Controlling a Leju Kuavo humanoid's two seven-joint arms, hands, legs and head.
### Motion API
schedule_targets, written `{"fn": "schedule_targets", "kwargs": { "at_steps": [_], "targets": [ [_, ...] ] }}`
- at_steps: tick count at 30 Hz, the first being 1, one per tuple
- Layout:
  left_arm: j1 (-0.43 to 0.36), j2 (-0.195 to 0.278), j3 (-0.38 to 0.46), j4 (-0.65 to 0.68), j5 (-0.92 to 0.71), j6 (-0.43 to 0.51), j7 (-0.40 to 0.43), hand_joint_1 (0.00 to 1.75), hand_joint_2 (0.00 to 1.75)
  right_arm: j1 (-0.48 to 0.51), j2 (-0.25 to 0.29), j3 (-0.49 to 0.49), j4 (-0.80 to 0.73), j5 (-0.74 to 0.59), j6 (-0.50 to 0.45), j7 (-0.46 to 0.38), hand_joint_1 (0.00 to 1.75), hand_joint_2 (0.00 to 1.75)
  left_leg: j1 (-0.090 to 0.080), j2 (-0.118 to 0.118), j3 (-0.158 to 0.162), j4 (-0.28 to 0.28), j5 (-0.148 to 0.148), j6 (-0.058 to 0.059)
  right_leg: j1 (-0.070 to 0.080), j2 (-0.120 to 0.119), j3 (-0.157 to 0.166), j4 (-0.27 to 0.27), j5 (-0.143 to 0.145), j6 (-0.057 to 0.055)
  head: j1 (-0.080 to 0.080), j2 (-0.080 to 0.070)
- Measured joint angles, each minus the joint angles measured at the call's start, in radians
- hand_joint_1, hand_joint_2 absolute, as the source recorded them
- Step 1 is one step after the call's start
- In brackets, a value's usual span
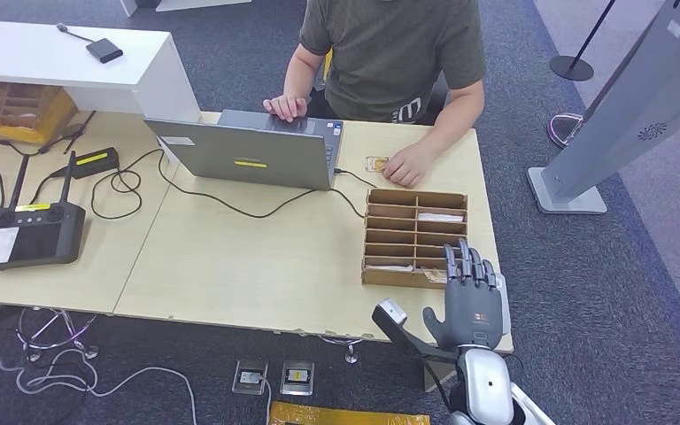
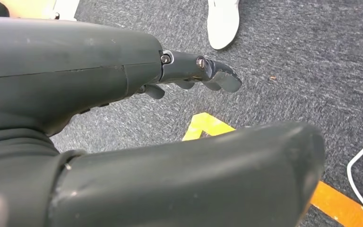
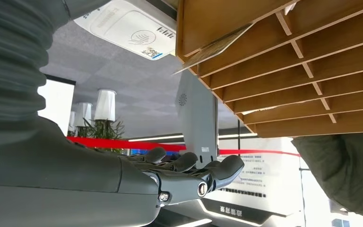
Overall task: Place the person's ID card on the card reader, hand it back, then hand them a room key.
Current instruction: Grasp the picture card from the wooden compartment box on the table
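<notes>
One hand was raised at the desk: the robot's right hand [image 1: 471,297] was held out roughly level with fingers straight and together, holding nothing, at the near edge of the wooden card rack [image 1: 414,235]. Beyond the rack's far edge, the ID card [image 1: 375,164] lay flat on the desk [image 1: 248,266], just beside the seated person's hand [image 1: 407,166], whose other hand rested on the laptop [image 1: 257,152]. From the right wrist view, a white card reader [image 3: 130,30] sat close by the rack's corner, and a thin card [image 3: 215,47] jutted from one of its slots. The left hand [image 2: 189,71] hung over the carpet, fingers nearly straight and empty. By the look of it the card is light, stiff and slick; lying flat, it likely needs taking by an edge, perhaps best offered by the person.
</notes>
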Motion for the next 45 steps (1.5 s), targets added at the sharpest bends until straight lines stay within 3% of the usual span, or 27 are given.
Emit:
{"fn": "schedule_targets", "kwargs": {
  "at_steps": [30, 45],
  "targets": [
    [0.0, 0.004, 0.0, -0.003, -0.025, -0.036, -0.009, 0.0, 0.0, -0.015, 0.068, -0.042, 0.087, 0.038, 0.022, -0.06, 0.0, 1.75, 0.0, 0.0, 0.0, 0.0, 0.0, 0.0, 0.0, 0.0, 0.0, 0.0, 0.0, 0.0, 0.0, 0.0],
    [0.0, 0.006, 0.0, -0.005, -0.034, -0.041, -0.015, 0.0, 0.0, -0.011, 0.07, -0.052, 0.107, 0.1, 0.06, -0.009, 0.0, 1.75, 0.0, 0.0, 0.0, 0.0, 0.0, 0.0, 0.0, 0.0, 0.0, 0.0, 0.0, 0.0, 0.0, 0.0]
  ]
}}
